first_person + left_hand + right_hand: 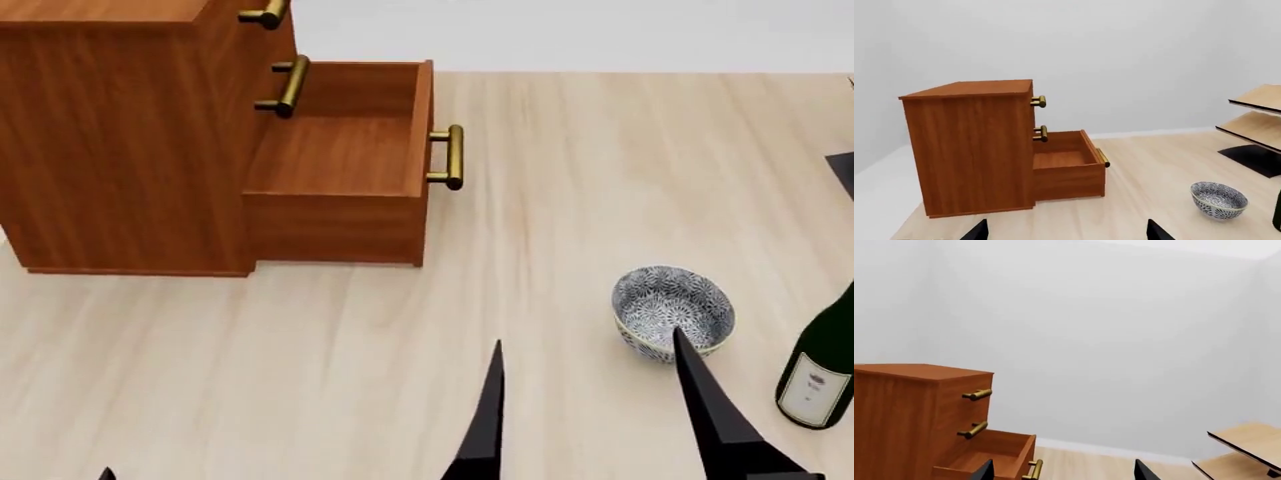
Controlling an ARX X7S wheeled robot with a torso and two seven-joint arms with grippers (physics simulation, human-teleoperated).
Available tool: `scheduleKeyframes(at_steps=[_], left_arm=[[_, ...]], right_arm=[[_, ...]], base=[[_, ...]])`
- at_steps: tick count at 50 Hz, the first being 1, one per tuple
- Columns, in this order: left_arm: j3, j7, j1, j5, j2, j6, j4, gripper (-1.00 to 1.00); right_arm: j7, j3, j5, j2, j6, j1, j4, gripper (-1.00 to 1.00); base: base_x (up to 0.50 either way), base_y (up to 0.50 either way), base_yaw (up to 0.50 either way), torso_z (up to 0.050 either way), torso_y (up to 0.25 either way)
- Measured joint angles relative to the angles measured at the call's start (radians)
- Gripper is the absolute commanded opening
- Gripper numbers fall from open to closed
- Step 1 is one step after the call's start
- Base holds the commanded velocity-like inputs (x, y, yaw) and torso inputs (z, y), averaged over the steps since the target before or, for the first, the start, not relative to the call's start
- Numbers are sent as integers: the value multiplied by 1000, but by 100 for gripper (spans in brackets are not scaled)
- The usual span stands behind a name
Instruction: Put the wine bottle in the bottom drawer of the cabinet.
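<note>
The cabinet (120,140) stands on the table at the far left. Its bottom drawer (334,160) is pulled out and empty, brass handle (447,157) facing right. The wine bottle (821,365) stands upright at the right edge, label toward me; only a dark sliver of the bottle (1277,215) shows in the left wrist view. My right gripper (587,340) is open and empty, hovering near the front, left of the bottle. My left gripper (1066,232) is open and empty, facing the cabinet (971,150) and drawer (1067,167). The right gripper (1064,472) points toward the back wall.
A patterned grey-blue bowl (673,310) sits just left of the bottle; it also shows in the left wrist view (1217,200). A pale wooden rack with a black base (1257,125) stands at the far right. The two upper drawers are shut.
</note>
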Motion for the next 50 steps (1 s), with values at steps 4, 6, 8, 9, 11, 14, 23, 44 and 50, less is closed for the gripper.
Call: scheduleKeyframes(at_steps=[4, 6, 8, 9, 11, 14, 23, 44, 50], left_arm=[[68, -20, -53, 7, -4, 32, 0, 100], [93, -28, -73, 9, -6, 44, 0, 100], [114, -34, -90, 13, -9, 55, 0, 100], [121, -36, -96, 14, -11, 59, 0, 100], [130, -41, -104, 14, -15, 65, 0, 100], [138, -46, -113, 14, -21, 74, 0, 100], [144, -54, -115, 21, -25, 88, 0, 100], [149, -60, -110, 26, -7, 94, 0, 100], [155, -60, -115, 29, -5, 97, 0, 100]], right_arm=[[5, -4, 4, 5, 0, 3, -9, 100], [8, -5, 6, 7, -2, 3, -11, 100], [11, -7, 8, 10, -6, 3, -13, 100], [12, -9, 8, 11, -11, 2, -13, 100], [14, -11, 9, 14, -19, 1, -13, 100], [18, -14, 10, 18, -26, 0, -13, 100], [28, -23, 17, 27, -39, 0, -11, 100], [57, -25, 28, 41, -50, 2, -5, 100], [63, -24, 34, 45, -54, 2, -5, 100]], base=[[214, 0, 0, 0, 0], [207, 0, 0, 0, 0], [170, 0, 0, 0, 0], [168, 0, 0, 0, 0], [168, 0, 0, 0, 0], [168, 0, 0, 0, 0], [133, 0, 0, 0, 0], [18, 0, 0, 0, 0], [0, 0, 0, 0, 0]])
